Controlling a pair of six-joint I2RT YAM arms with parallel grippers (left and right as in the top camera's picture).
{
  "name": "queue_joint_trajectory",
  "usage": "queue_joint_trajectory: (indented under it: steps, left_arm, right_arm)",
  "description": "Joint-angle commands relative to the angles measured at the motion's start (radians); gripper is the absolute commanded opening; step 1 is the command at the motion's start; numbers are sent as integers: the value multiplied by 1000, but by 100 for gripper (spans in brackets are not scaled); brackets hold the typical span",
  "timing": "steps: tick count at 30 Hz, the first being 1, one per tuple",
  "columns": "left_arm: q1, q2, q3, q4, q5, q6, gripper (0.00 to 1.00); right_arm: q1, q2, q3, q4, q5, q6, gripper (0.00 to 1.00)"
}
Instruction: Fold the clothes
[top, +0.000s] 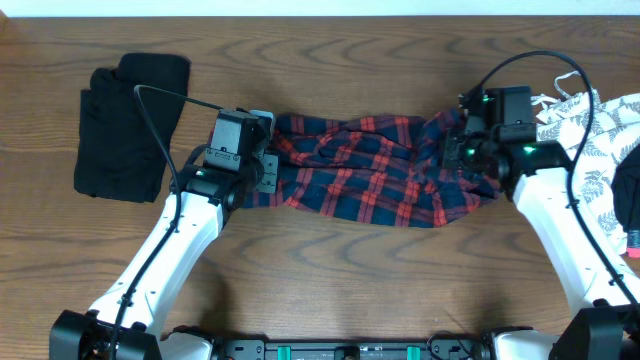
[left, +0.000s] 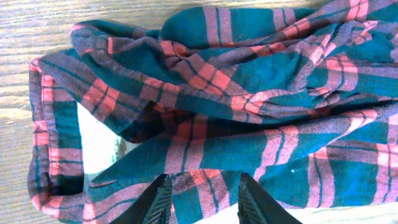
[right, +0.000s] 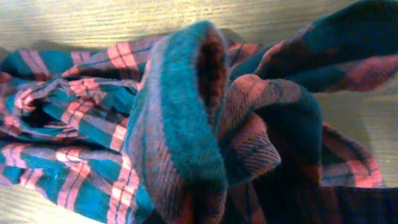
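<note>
The right claw (top: 468, 152) is pinched on a raised fold of the limp red-and-navy plaid fabric shirt (top: 365, 170), crumpled on the wooden table (top: 330, 275). The left claw (left: 204, 185) is spread above its other end. Light and floppy, it is best gripped at hems.

Your overhead view is evenly and brightly lit, with only faint shadows on the table (top: 330, 270); the black garment (top: 125, 130) at upper left shows almost no detail. In your left wrist view the wood along the left edge is washed out, while the plaid shirt (left: 249, 93) is sharp. In your right wrist view its nearest fold looks soft, and the lower right sinks into shadow.
</note>
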Motion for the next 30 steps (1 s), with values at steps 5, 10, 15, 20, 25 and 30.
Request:
queue_joint_trajectory:
  steps: [5,10,15,20,25,30]
  left_arm:
    - [6,-4,22,-4,3,2,36]
    - [6,-4,22,-4,3,2,36]
    - [6,-4,22,-4,3,2,36]
    - [6,-4,22,-10,3,-2,36]
    - [6,-4,22,-19,3,-17,36]
    - [6,-4,22,-19,3,-17,36]
  right_arm:
    - [154,-13,25,7,264,143,1]
    - [245,-10,25,28,326,199,1]
    - [310,14,25,36,369,254,1]
    - [372,74,25,40,435,265,1]
    - [416,136,25,55,461,265,1]
    - [442,145,25,60,484,266,1]
